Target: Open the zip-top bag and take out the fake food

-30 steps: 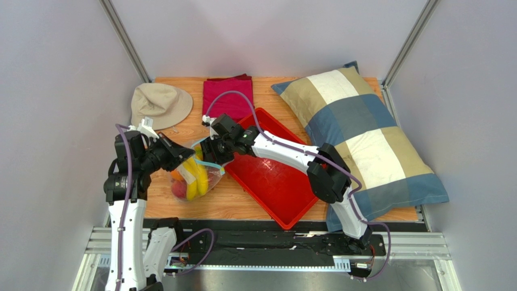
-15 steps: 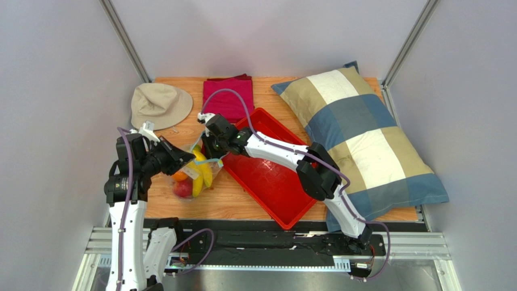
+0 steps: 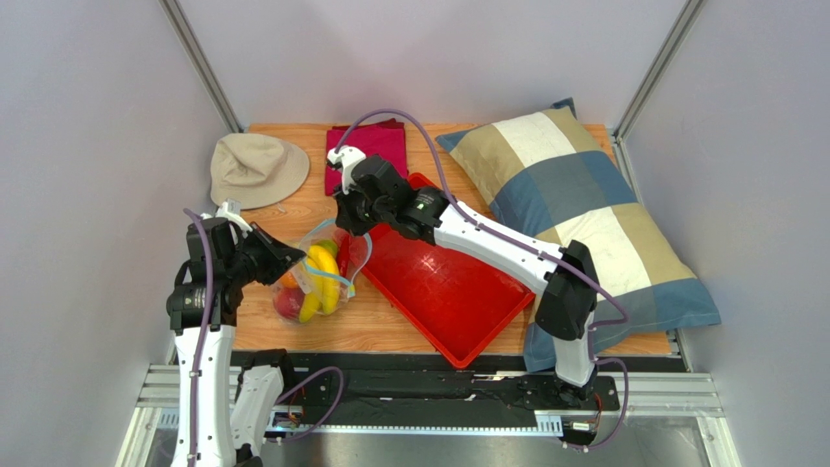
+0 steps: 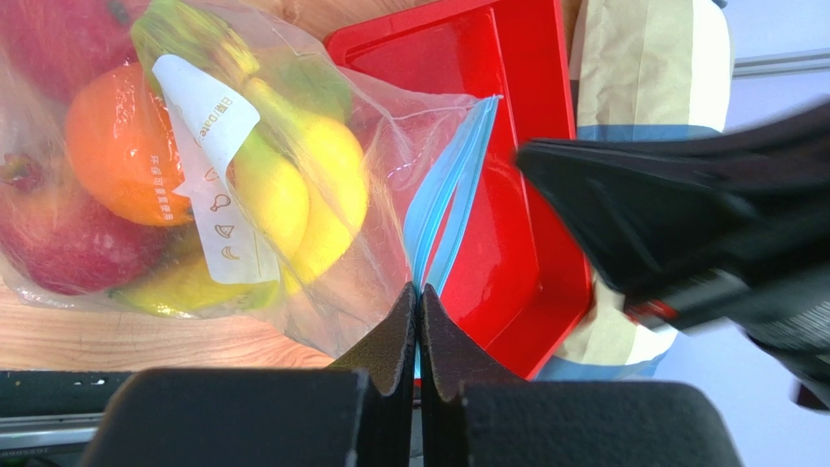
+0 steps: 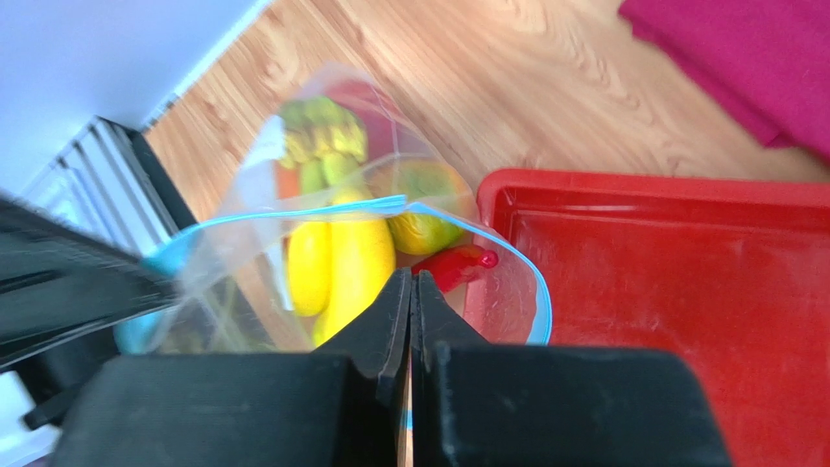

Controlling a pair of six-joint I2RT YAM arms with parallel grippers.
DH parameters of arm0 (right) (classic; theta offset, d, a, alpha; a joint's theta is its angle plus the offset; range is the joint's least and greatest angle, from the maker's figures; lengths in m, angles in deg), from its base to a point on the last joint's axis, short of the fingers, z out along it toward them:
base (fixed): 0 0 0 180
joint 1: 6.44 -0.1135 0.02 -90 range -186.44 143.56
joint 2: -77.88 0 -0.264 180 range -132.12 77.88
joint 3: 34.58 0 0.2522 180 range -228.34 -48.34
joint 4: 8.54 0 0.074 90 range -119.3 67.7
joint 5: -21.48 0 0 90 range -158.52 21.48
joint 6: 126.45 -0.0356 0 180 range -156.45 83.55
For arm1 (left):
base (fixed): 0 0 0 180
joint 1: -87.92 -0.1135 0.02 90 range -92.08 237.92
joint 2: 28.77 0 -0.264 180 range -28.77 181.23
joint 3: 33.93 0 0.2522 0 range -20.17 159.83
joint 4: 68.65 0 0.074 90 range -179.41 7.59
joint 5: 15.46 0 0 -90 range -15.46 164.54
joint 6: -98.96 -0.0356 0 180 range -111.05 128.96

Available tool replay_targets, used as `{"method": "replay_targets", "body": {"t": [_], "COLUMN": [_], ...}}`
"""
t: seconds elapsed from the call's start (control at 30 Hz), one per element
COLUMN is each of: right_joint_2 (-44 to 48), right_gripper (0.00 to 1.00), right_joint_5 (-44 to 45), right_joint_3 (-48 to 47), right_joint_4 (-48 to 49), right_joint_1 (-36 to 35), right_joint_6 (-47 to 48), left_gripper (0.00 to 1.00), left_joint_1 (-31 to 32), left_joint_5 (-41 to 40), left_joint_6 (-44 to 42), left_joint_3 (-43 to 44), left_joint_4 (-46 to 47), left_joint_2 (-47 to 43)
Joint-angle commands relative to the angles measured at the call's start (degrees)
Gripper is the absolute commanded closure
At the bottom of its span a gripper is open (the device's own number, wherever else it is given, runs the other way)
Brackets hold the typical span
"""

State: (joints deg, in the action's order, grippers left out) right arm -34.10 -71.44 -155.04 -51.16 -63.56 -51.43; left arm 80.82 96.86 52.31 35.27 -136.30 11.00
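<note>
With your left pincer (image 4: 419, 292) clenched on one lip of the zip-top bag (image 3: 331, 277) and your right pincer empty above it, the mouth gapes open, so opening looks done, but all the fake food (image 3: 314, 292), bananas (image 4: 312, 195), orange (image 4: 117, 146), apple (image 4: 68, 243), chilli (image 5: 453, 265), lies inside it, none removed, with the red tray (image 3: 438, 292) just beside your right pincer.

The zip-top bag (image 3: 343, 255) is clear, with a light blue zip strip (image 4: 443, 224) and a white label (image 4: 209, 146). Inside show a yellow banana bunch (image 4: 312, 195), an orange orange (image 4: 117, 156), a red apple (image 4: 58, 233), a red chilli (image 5: 453, 265) and a green-orange mango (image 5: 424, 229). At the bag's 3 o'clock the tray (image 3: 438, 292) is glossy red, at 1 o'clock the cloth (image 3: 375, 151) is magenta, and at 11 o'clock the hat (image 3: 255, 167) is beige. The pillow (image 3: 584, 214) is checked cream, tan and blue.
</note>
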Motion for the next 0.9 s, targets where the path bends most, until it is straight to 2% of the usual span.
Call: {"method": "replay_targets", "body": {"t": [0.0,0.13,0.17,0.33,0.57,0.87], "right_joint_2": [0.98,0.1,-0.34,-4.2,-7.63,-11.32], "right_gripper": [0.95,0.79,0.71,0.59,0.5,0.52], "right_joint_5": [0.64,-0.6,-0.51,0.37,2.82,6.17], "right_joint_3": [0.53,2.1,2.54,0.7,-0.97,-3.34], "right_joint_4": [0.48,1.17,2.22,0.82,-0.14,3.02], "right_joint_1": [-0.36,-0.45,-0.45,0.08,0.52,0.35], "right_joint_6": [-1.17,-6.45,-7.07,-9.96,-11.65,-12.0], "left_gripper": [1.0,1.0,1.0,1.0,1.0,1.0], "left_joint_1": [0.32,0.24,0.24,0.15,0.24,0.15], "left_joint_5": [0.78,2.37,2.46,3.34,4.3,4.57], "left_joint_6": [0.5,0.59,0.68,0.59,0.86,0.86], "left_joint_3": [1.16,1.07,1.07,1.16,1.16,0.72], "left_joint_4": [1.33,1.51,1.59,1.51,1.42,0.89], "left_joint_2": [0.49,0.49,0.57,0.66,0.57,0.05]}}
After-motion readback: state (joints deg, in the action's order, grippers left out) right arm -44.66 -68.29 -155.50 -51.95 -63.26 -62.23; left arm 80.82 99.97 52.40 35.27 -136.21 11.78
